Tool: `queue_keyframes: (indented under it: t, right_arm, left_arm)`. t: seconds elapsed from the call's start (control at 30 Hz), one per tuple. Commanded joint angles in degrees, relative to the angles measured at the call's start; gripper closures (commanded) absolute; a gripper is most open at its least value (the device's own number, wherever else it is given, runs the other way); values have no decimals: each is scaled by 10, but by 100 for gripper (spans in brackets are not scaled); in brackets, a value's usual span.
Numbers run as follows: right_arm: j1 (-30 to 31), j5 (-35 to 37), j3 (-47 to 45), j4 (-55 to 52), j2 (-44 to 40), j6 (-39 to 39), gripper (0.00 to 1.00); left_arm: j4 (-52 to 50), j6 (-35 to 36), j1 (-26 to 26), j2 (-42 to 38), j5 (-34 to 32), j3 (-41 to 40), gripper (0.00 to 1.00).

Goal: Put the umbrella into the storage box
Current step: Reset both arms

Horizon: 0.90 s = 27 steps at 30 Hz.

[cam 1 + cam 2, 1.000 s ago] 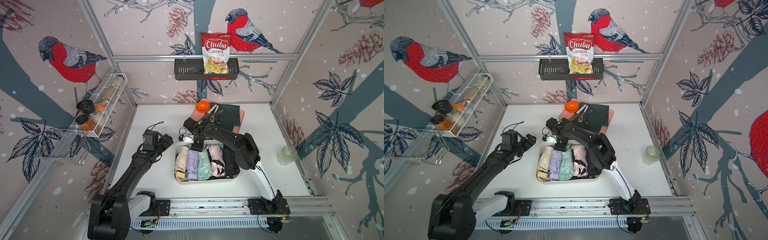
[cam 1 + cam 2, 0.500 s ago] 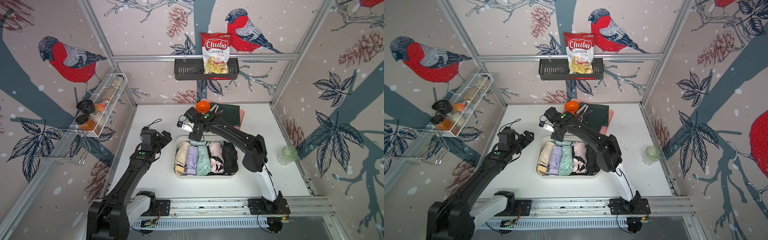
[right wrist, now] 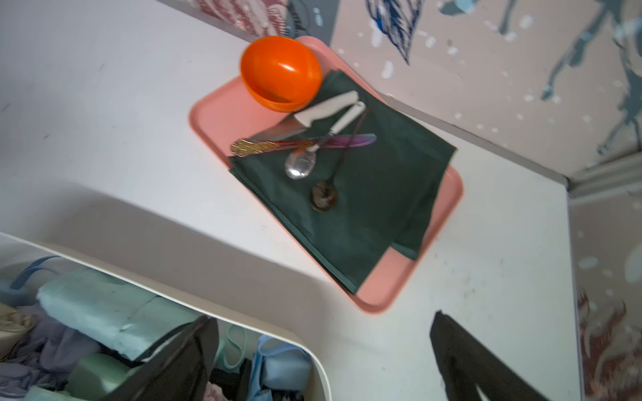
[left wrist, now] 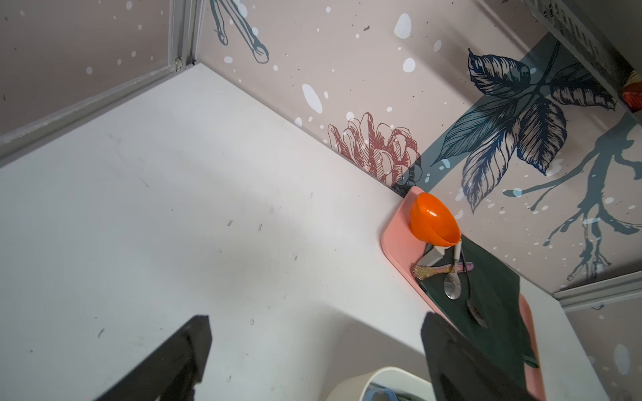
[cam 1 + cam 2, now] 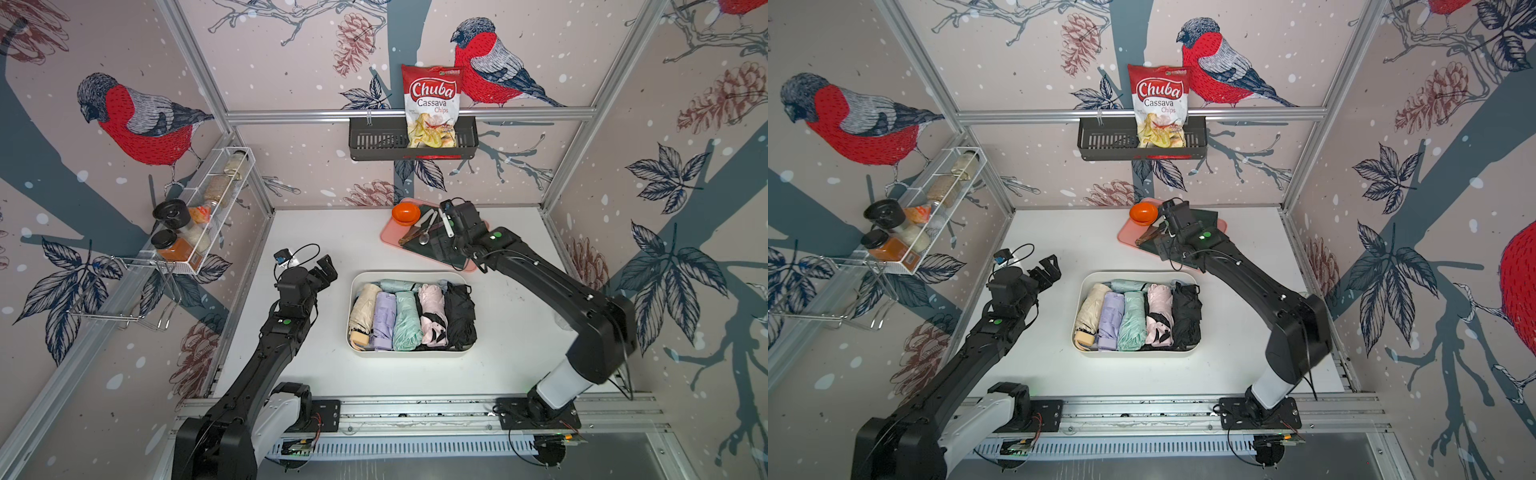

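Both pincers are empty. The right pincer (image 3: 323,326) has its two fingers spread wide, and a corner of the storage box and bare table (image 3: 347,347) show between them. The left pincer (image 4: 312,326) is spread wide too, with nothing in it.

The storage box (image 5: 409,353) sits close to the right pincer, on the side nearer the robot. The pink tray (image 3: 215,114) with the orange bowl (image 3: 281,73) and the spoons (image 3: 300,165) lies on its far side. From the left pincer the box is off to one side, a little apart.

Inside the box, folded umbrellas lie packed side by side. There is a beige umbrella (image 5: 361,309), a lilac umbrella (image 5: 384,320), a mint umbrella (image 5: 407,320), a pink umbrella (image 5: 432,311) and a black umbrella (image 5: 459,316). A pale blue umbrella (image 5: 399,286) lies across behind them (it is partly hidden).

In both top views I can see no umbrella left out on the table. So I think the job is done, or almost done. All that may be left is for the arms to move away from the box.
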Motion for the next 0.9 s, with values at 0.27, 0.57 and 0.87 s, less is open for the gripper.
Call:
queue_keyframes:
  t: [0.27, 0.57, 0.87]
  right_arm:
    - [-205, 24, -314, 282, -211, 144, 0]
    - [-235, 115, -381, 364, -178, 103, 0]
    - [-263, 101, -490, 538, -181, 66, 0]
  left_arm:
    - [183, 200, 0, 20, -34, -67, 2]
    - [320, 301, 1, 64, -68, -143, 2]
    - [473, 327, 1, 167, -79, -166, 3]
